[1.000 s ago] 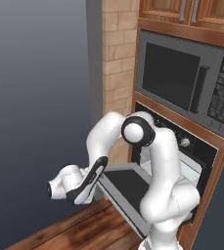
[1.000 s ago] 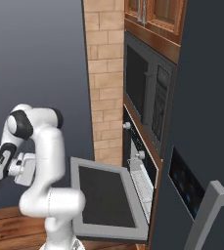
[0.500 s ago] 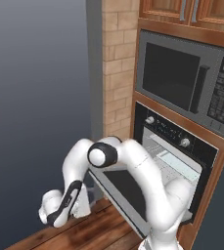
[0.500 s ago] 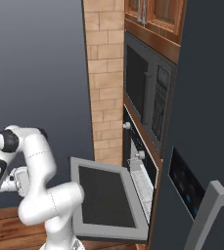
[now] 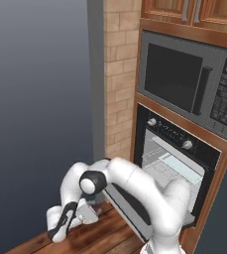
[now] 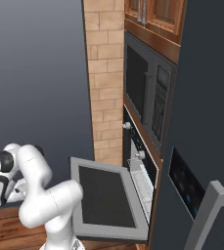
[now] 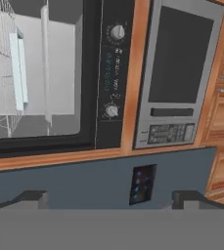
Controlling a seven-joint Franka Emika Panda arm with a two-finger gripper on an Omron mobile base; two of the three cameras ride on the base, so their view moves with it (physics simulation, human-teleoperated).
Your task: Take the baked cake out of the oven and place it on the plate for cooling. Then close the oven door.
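The oven [image 5: 177,161] stands with its door [image 5: 130,208] dropped flat open, and the same door [image 6: 108,200] shows as a grey frame around dark glass. Inside, a wire rack carries a pale flat tray [image 5: 177,166]; I cannot make out the cake on it. The plate is out of view. My gripper [image 5: 80,218] hangs low near the wood floor, well left of the oven door, and it sits at the far left edge [image 6: 8,191] in the right base view. In the hand view the gripper [image 7: 111,197] is open with nothing between its tips, facing the oven [image 7: 111,73] from a distance.
A grey microwave [image 5: 184,79] sits above the oven. A brick column [image 5: 117,74] flanks the oven on the left. A dark fridge panel [image 6: 201,122] with a dispenser stands to the right. The open door juts out over the wood floor [image 5: 85,240].
The arm has swung down and leftward away from the oven, bringing the hand close to the floor. The gripper stays open. The oven door has not moved.
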